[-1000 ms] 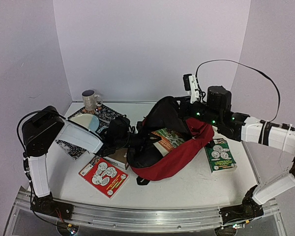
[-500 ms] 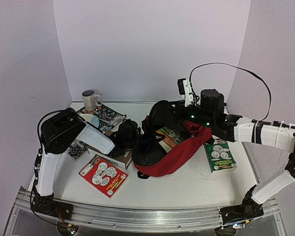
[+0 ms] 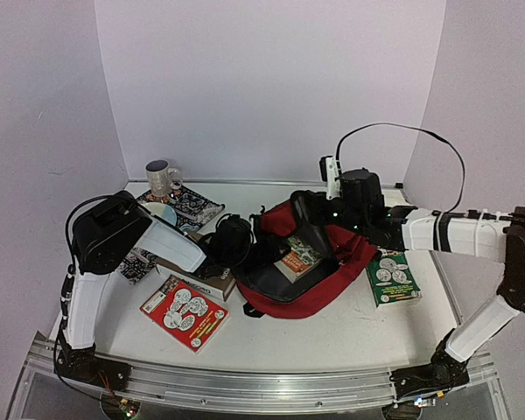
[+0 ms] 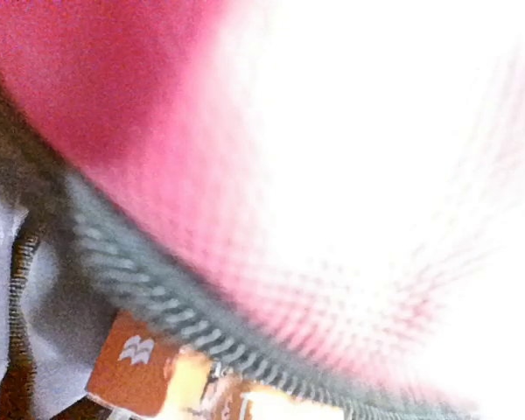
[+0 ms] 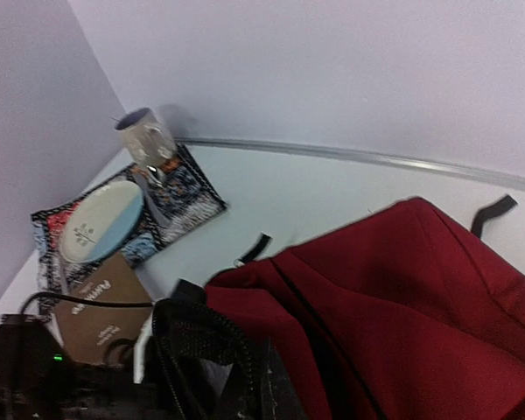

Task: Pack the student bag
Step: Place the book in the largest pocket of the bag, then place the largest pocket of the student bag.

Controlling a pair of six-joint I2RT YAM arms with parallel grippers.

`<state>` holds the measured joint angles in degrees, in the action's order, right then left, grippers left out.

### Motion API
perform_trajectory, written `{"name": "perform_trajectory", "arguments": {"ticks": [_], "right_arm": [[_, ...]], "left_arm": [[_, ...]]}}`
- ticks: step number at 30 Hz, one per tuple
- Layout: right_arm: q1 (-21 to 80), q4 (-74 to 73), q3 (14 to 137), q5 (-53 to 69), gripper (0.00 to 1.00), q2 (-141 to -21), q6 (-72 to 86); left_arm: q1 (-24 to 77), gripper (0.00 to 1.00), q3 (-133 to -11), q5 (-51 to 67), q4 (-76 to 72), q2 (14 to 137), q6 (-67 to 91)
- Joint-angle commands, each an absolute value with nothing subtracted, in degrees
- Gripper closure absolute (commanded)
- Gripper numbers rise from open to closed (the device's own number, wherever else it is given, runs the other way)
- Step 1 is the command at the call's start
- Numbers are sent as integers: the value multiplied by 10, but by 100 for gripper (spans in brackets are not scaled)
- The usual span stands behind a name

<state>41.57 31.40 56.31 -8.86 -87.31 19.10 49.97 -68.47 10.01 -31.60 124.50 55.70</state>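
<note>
Both my left pincer (image 3: 234, 241) and right pincer (image 3: 308, 208) met the student bag (image 3: 319, 296) at its rim, grips untellable; spreading the mouth evenly seemed wisest.

Student bag (image 3: 324, 290) dark red, black lining; near book (image 3: 184, 313) red, white circles; right book (image 3: 391, 278) green.
</note>
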Motion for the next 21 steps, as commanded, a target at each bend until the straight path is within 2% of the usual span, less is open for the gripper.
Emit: {"name": "perform_trajectory", "arguments": {"ticks": [1, 6, 11, 21], "right_arm": [[368, 230, 587, -162, 100, -914, 266], [308, 202, 571, -130, 99, -946, 323], [285, 170, 594, -118, 87, -987, 329], [246, 100, 668, -137, 72, -1023, 317]], "left_arm": [[506, 24, -672, 35, -274, 1153, 447], [512, 19, -651, 18, -214, 1089, 392], [512, 15, -626, 22, -148, 1030, 364], [484, 13, -546, -19, -45, 918, 358]]}}
